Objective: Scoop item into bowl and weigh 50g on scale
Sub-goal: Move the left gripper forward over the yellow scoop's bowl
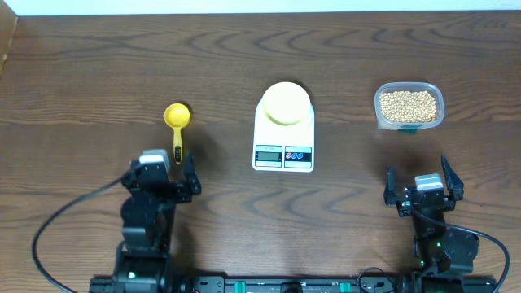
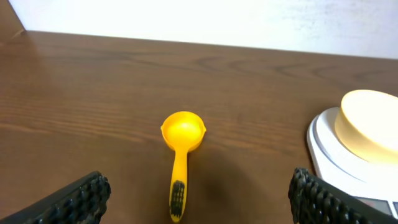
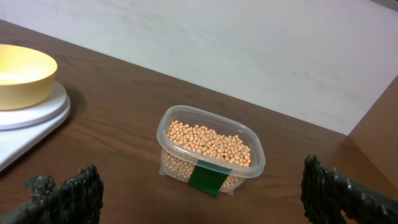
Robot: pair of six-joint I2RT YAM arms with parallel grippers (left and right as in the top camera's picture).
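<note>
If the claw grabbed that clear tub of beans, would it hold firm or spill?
The tub looks like thin clear plastic, so it would probably flex when squeezed. It has no lid and the beans reach near the rim, so tilting could spill them; being round, they would likely roll away.

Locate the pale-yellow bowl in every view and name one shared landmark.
Overhead: bowl at upper centre.
Left wrist: bowl at right edge.
Right wrist: bowl at left edge.
Shared landmark: the white scale beneath it, in all three.
</note>
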